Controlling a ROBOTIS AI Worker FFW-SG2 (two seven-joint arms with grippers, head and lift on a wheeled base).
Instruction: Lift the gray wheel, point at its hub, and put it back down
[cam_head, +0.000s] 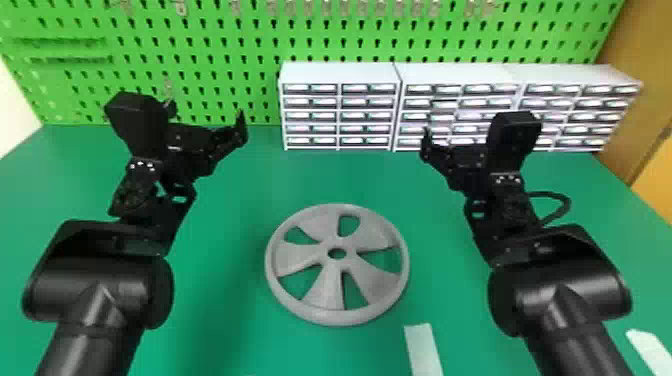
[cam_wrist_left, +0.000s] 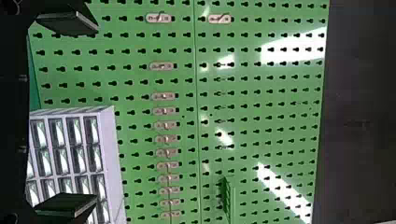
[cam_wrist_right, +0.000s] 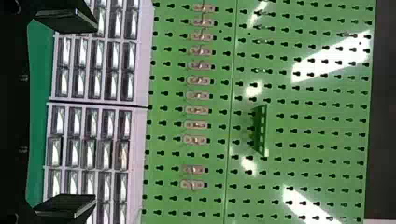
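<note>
Gray wheel (cam_head: 325, 292), flat on bench (cam_head: 220, 300). Left claw (cam_wrist_left: 95, 113) and right claw (cam_wrist_right: 95, 110), wide open, empty, raised to either side of it. Likely hazard: wheel tilting or slipping, caused by uneven grips

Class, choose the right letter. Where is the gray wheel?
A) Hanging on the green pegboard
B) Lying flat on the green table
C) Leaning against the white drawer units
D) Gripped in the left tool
B: the gray wheel rests flat on the green table, while the left tool and the right tool are open, with nothing between their fingers.
</note>
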